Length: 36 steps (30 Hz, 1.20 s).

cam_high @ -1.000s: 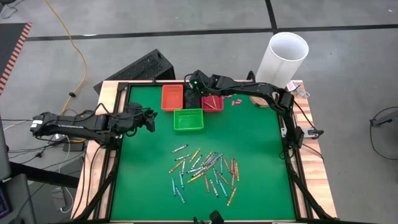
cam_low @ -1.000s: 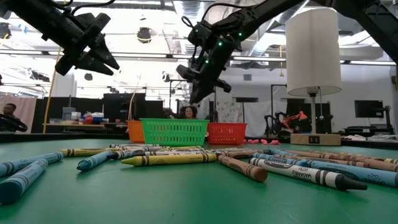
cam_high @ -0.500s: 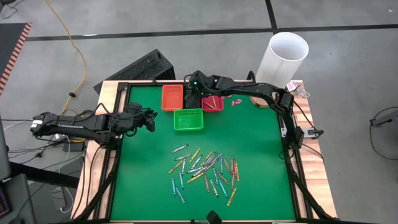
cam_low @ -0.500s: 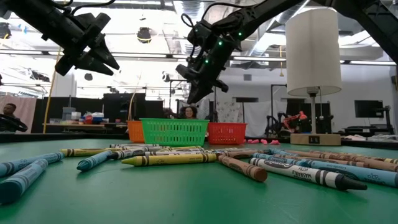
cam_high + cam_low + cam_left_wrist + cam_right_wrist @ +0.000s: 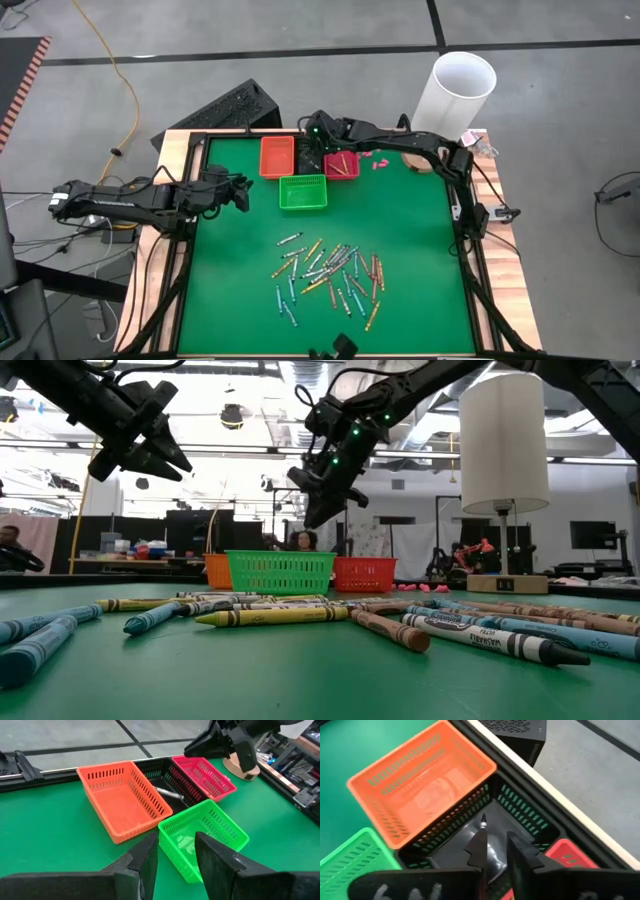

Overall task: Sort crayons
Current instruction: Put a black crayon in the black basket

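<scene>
- Your crayons (image 5: 330, 270) lie scattered on the near half of the green desk (image 5: 420, 230), well apart from the baskets.
- One crayon (image 5: 167, 793) lies inside the black basket (image 5: 520, 817), between the orange basket (image 5: 277, 156) and the red basket (image 5: 342, 165).
- Your right hand (image 5: 493, 842) hangs over the black basket, fingers slightly parted, a dark crayon tip (image 5: 483, 824) between them.
- Your left hand (image 5: 175, 852) hovers open beside the green basket (image 5: 302, 192).
</scene>
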{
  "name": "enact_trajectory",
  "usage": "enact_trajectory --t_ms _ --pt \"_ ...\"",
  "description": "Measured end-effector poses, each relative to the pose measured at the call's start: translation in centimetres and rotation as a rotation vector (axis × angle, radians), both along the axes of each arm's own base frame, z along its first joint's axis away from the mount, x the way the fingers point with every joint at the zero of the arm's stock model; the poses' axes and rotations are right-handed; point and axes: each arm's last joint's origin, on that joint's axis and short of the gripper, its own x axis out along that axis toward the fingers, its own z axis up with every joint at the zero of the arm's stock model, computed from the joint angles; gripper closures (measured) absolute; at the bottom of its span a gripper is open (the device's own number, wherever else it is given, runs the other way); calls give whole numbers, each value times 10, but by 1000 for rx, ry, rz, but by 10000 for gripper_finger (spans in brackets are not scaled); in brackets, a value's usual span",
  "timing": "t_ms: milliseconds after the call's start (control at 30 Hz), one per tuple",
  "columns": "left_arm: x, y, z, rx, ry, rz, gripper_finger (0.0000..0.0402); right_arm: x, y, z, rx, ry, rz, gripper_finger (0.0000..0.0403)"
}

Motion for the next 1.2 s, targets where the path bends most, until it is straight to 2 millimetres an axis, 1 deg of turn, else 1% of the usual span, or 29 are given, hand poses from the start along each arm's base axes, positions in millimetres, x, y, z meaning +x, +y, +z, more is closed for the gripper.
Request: enact_trajectory --t_ms 100,167,233,300,367,433,500,567,700,767,833,933,1033,1200 --pt "0 0 0 0 1 -1 283 0 0 0 -24 19 39 331" --pt "0 0 -1 6 13 -7 283 0 5 2 -12 22 153 331" --pt "0 0 -1 14 26 -23 283 1 15 9 23 -3 319 331" --pt "0 -1 -1 21 37 -38 283 1 31 16 72 -36 515 331" --pt "0 -1 -1 30 51 -61 283 3 50 17 132 -58 707 330" --pt "0 -1 -1 39 62 -76 283 6 70 13 170 -45 844 330" --pt "1 -1 -1 42 67 -85 283 14 89 4 147 -17 930 330" --pt "1 -1 -1 42 66 -87 283 23 106 -5 79 19 978 330" --pt "1 -1 -1 43 67 -88 283 45 137 -29 -47 48 1056 330" --pt "1 -1 -1 42 67 -88 283 51 150 -37 -76 54 1103 330" --pt "1 -1 -1 42 66 -89 283 56 159 -41 -105 43 1140 330" --pt "1 -2 -1 37 65 -94 283 62 166 -51 -120 43 1166 330" --pt "1 -2 -1 33 62 -93 283 63 170 -60 -116 61 1178 330" --pt "1 -2 -1 32 60 -92 283 66 174 -63 -147 48 1205 330"
